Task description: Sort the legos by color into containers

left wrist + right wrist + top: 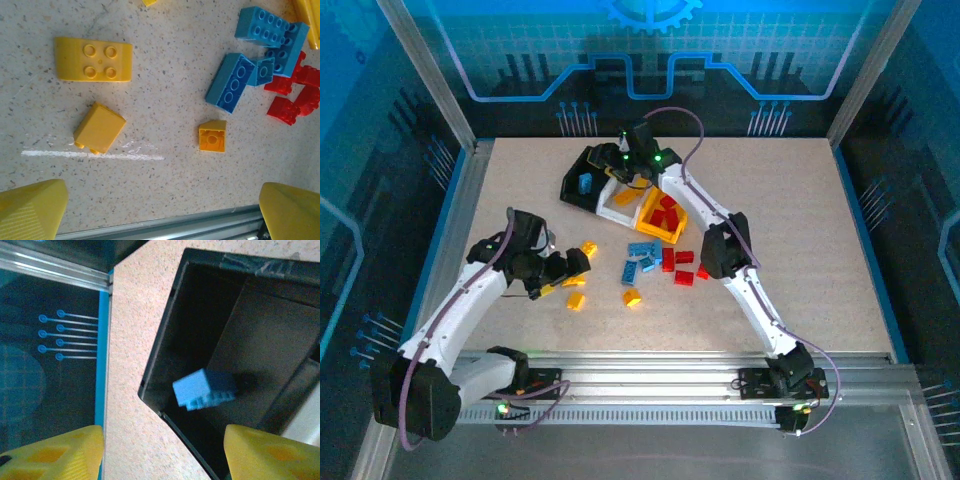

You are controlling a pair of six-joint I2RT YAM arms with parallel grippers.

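**Two-arm sorting bench, seen from above and from both wrists.** A joined row of three open plastic bins is set at the far middle of the speckled beige table [800,250]. It is made up of a black rectangular bin [175,330], a white rectangular bin [610,210] and a yellow-orange rectangular bin [665,238].

The right gripper [162,440] is held over the black rectangular bin. Its yellow fingers are spread apart and nothing is gripped between them. One light-blue studded brick [205,387] is seen inside that bin. A yellow-orange brick [625,197] is seen in the white rectangular bin, and several red bricks [665,212] in the yellow-orange rectangular bin.

The left gripper [162,200] is held low over the table, left of the loose pile, with its fingers set wide apart and empty. Three unsorted pieces are shown on the table ahead of it, well apart from one another:

- a curved four-stud yellow brick [93,60]
- a yellow block lying on its side
- a small yellow square brick [212,136]

Farther on, loose light-blue bricks [232,82] are clustered touching one another, with loose red pieces [292,100] just beside them.
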